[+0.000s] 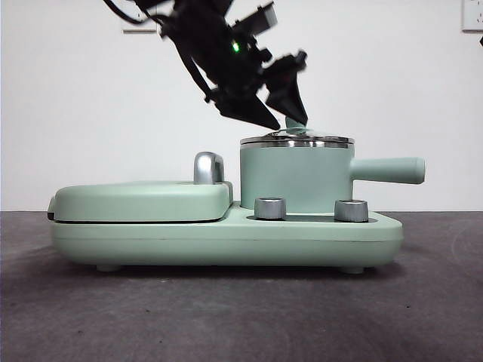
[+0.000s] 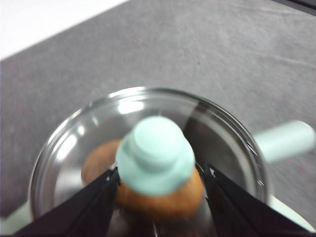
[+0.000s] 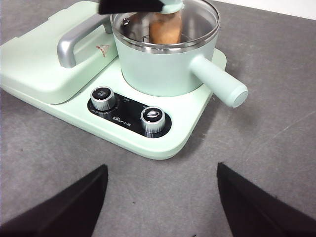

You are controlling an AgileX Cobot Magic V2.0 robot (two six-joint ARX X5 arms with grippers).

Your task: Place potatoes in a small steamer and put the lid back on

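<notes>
Left hand (image 2: 155,180) jaws straddling mint knob of round clear glass lid (image 2: 155,155), seated on mint-green steamer pot (image 1: 296,177) over orange-brown potato (image 2: 163,200); grip contact unclear. Right hand (image 3: 160,202) apart, waiting.

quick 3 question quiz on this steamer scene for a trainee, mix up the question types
1. True or false: the lid sits on the small steamer.
2. Which gripper is at the lid's knob? A) left gripper B) right gripper C) neither
3. Fill in: through the glass, the ______ shows inside the steamer.

Key
1. True. In the front view its steel rim rests on the pot's rim.
2. A. Its open jaws stand on either side of the knob; the right gripper hangs back over the table, open and holding nothing.
3. potato
</notes>
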